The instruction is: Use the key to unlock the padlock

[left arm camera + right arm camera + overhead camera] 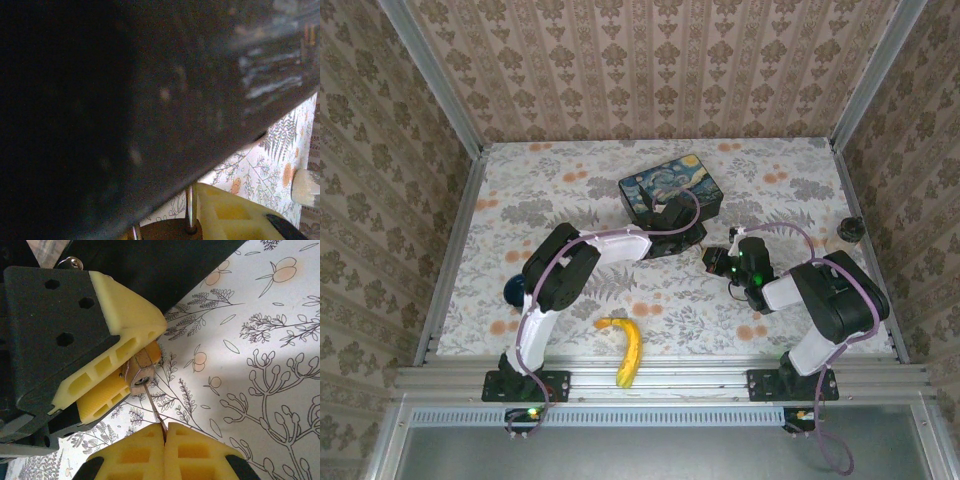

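Right end effector (pixel 165 434) pinches the thin key (pixel 151 405) (tip at the padlock (pixel 142 371)), which the left end effector (pixel 134 359) clamps; an off-axis twist could bend the key

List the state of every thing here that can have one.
padlock: clamped in the left gripper; locked or unlocked cannot be told
key: pinched by the shut right gripper, tip at the padlock's keyhole
tin box: lid closed
banana: unpeeled, whole
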You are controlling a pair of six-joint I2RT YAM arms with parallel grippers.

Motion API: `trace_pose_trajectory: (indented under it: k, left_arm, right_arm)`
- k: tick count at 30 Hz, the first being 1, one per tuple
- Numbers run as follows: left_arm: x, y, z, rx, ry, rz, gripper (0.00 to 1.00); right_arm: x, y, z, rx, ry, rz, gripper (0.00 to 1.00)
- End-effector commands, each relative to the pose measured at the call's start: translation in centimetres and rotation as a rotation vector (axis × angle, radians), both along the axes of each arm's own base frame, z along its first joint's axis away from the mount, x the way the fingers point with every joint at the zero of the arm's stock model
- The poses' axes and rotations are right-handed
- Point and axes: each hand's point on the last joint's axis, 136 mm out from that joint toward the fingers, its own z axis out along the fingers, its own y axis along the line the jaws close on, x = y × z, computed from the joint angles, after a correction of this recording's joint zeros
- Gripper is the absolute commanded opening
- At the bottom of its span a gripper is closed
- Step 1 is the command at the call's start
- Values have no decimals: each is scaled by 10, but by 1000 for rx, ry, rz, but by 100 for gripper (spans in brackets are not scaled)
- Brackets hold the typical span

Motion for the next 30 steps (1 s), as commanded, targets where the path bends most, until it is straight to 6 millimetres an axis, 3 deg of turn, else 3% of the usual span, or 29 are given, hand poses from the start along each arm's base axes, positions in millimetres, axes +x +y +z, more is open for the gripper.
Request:
trace_pose_trajectory:
  k: [1,13,23,30]
  left_arm:
    - [-29,-7,-31,-35,175,-18,0]
    - [-36,-8,-31,-48,195,-24,0]
    - [-38,-10,-32,-56,213,-30,0]
    - [-35,-8,-30,-52,221,-14,0]
  right_arm:
    - [12,11,36,69,-106,25,0]
    - [15,4,30,69,-58,0,0]
    - [19,-3,37,67,-75,-8,0]
    - [10,-1,41,34,-101,36,0]
